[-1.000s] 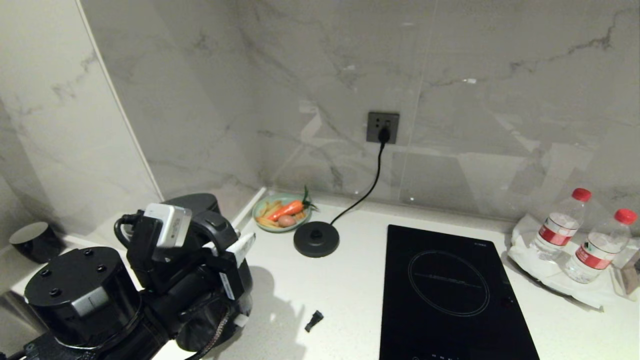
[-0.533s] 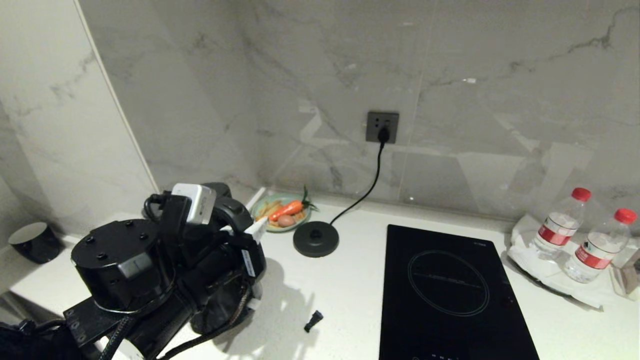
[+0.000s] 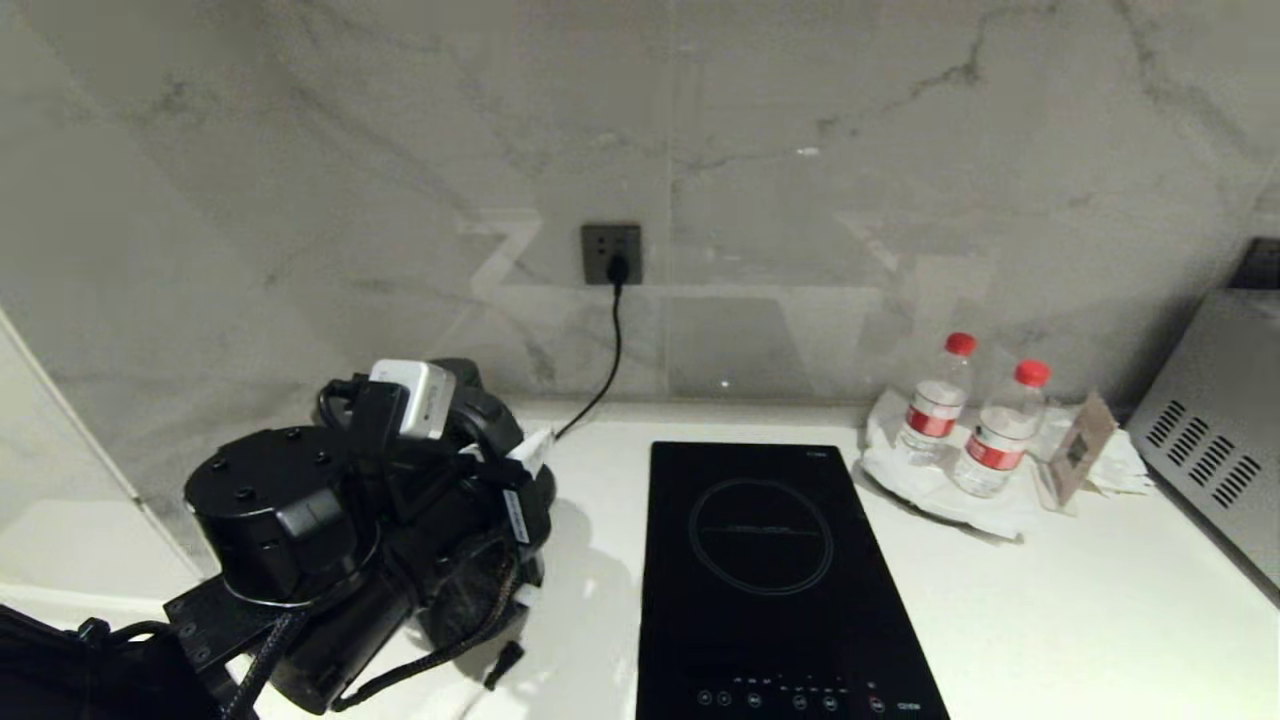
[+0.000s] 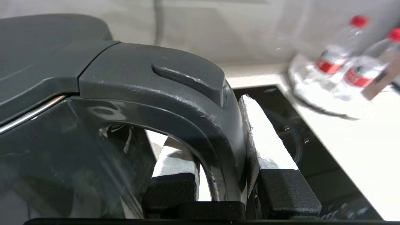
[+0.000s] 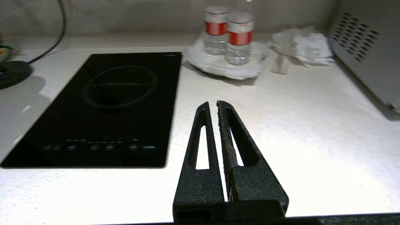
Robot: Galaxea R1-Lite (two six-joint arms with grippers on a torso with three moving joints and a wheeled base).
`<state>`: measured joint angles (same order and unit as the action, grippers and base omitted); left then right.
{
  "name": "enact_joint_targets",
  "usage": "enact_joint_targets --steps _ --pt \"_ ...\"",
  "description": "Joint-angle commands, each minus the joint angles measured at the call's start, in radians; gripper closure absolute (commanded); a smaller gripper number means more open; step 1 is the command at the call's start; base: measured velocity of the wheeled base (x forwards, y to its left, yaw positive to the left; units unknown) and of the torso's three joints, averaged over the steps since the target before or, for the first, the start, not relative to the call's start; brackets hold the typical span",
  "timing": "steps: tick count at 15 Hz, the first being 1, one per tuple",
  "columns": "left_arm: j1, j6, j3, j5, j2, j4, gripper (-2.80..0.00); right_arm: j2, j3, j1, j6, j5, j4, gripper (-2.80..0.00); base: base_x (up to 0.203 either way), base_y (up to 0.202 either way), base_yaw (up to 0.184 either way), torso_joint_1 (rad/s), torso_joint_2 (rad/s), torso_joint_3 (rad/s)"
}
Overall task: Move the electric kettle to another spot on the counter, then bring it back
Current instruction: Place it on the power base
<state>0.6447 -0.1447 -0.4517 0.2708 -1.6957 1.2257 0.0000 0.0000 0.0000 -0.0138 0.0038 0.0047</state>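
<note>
Electric kettle, glossy black, is held by its loop handle in the left gripper, whose jaws are clenched on the handle, one white-padded finger inside the loop and one outside. In the head view the kettle sits left of the induction hob, largely hidden behind the left arm's black wrist and camera housing; whether its bottom touches the tabletop cannot be told. The hob, black glass with a ringed cooking zone, lies flush in the white speckled tabletop. Behind the hob rises a grey-veined marble wall with a dark socket, a black cord hanging from it toward the kettle's side. Right of the hob, two water bottles with red caps and red labels stand on a white paper-lined tray, a small card beside them. Farther right of the hob stands a vented metal appliance. The right gripper hangs above bare tabletop just right of the hob, jaws pressed together, holding nothing.
</note>
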Motion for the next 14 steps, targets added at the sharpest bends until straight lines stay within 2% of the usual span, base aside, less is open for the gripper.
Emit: enact_joint_targets --steps 1,2,5,6,9,14 --pt "-0.002 0.000 -0.042 0.020 -0.033 0.008 0.00 0.000 0.000 0.000 0.000 0.001 0.000 0.00 0.003 0.002 -0.091 0.002 -0.01 -0.002" --pt "-0.002 0.001 -0.070 0.033 -0.048 0.004 0.00 0.000 0.000 0.000 0.000 0.001 0.000 0.00 0.000 0.000 0.000 0.000 0.00 0.000" --pt "0.000 0.013 -0.165 0.148 -0.069 -0.085 0.00 0.000 0.000 0.000 0.000 0.001 0.000 0.00 0.000 0.000 0.000 0.000 0.00 0.000" --pt "-0.001 0.050 -0.163 0.148 -0.071 -0.088 0.00 0.000 0.000 0.000 0.000 0.001 0.000 0.00 0.000 0.000 0.000 0.000 0.00 0.000" --pt "0.000 0.095 -0.148 0.151 -0.114 -0.070 0.00 0.000 0.000 0.000 0.000 0.001 0.000 0.00 0.000 0.000 0.000 0.000 0.00 0.000" --pt "0.000 0.114 -0.145 0.148 -0.114 -0.029 0.00 0.000 0.000 0.000 0.000 0.001 0.000 0.00 0.000 0.000 0.000 0.000 0.00 0.000"
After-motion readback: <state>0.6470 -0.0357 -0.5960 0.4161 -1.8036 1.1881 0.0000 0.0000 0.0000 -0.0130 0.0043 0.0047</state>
